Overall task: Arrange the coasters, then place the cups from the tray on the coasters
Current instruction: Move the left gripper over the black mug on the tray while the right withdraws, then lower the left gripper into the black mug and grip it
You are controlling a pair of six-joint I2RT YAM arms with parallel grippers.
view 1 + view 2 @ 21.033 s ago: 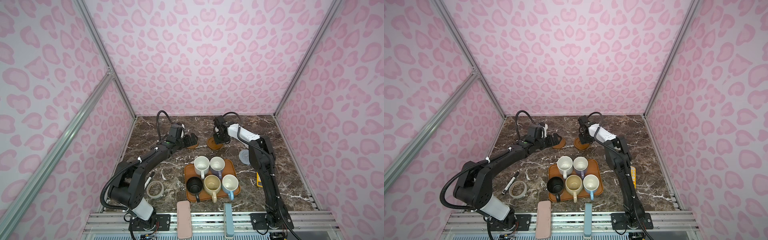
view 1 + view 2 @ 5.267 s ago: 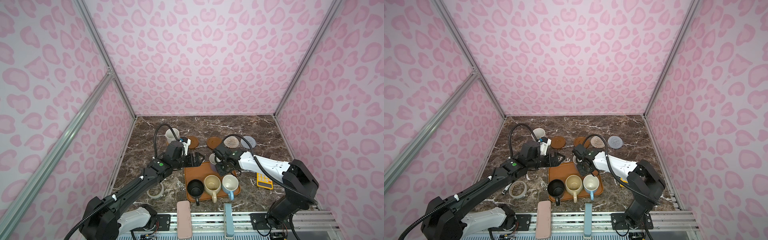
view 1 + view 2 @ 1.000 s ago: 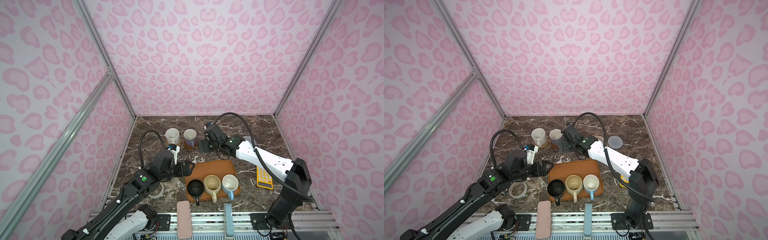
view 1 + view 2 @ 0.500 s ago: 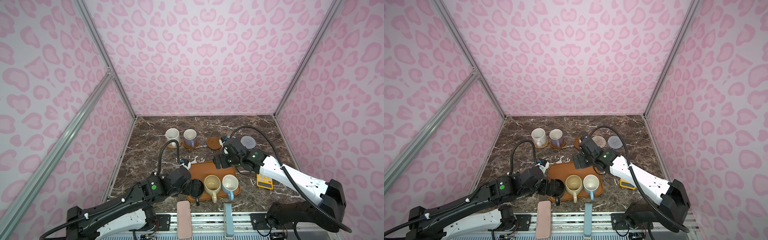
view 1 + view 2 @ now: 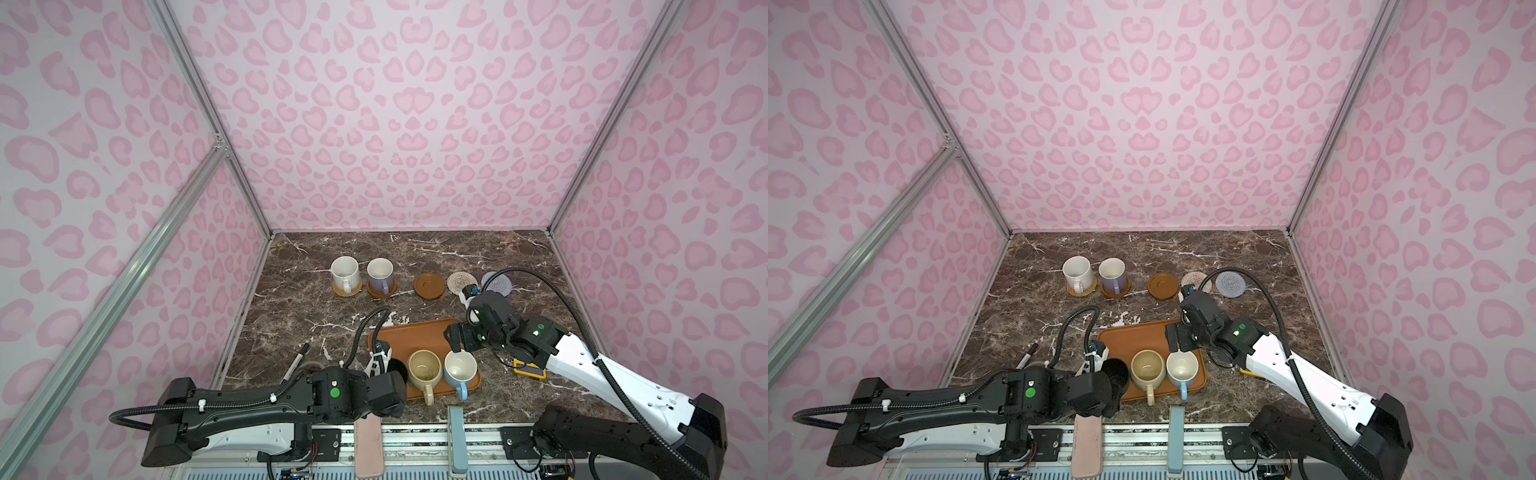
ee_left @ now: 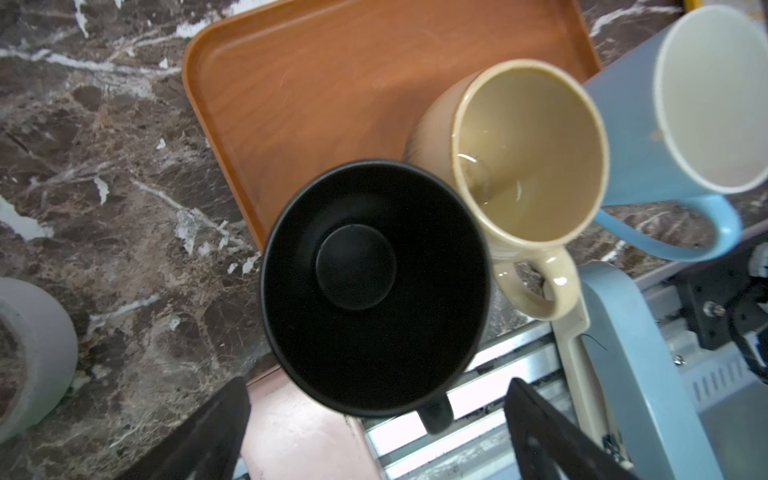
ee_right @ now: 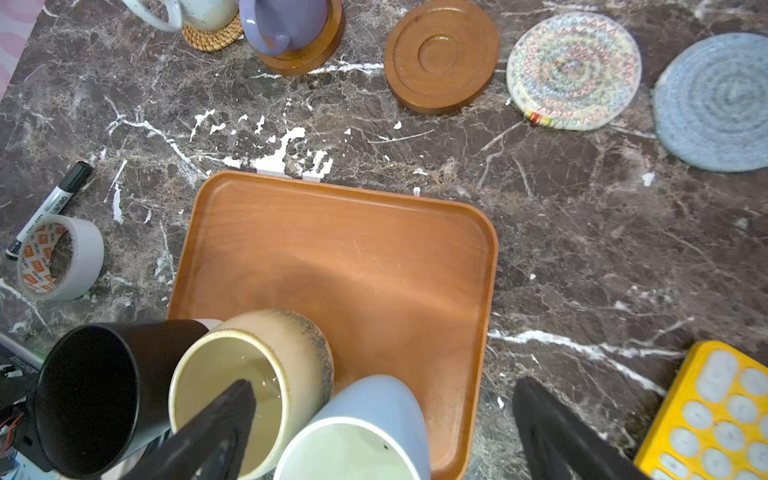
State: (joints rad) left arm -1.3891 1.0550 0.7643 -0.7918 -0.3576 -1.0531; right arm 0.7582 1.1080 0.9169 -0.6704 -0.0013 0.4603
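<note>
In a top view the tray [image 5: 409, 334] lies lower centre on the worktop [image 5: 316, 299], three cups [image 5: 424, 368] in a row along its lower edge. Above it five coasters [image 5: 429, 285] run left to right; the two leftmost carry cups. The calculator [image 5: 528, 368] lies right of the tray

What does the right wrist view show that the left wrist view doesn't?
Only the right wrist view: the bare wooden coaster, beige-pink coaster, grey-blue coaster, lavender mug and marker. Only the left wrist view: the handle of the black mug and the pink pad at the table's front edge. Both: the tray, black mug, cream-yellow mug, light blue mug and yellow calculator.
</note>
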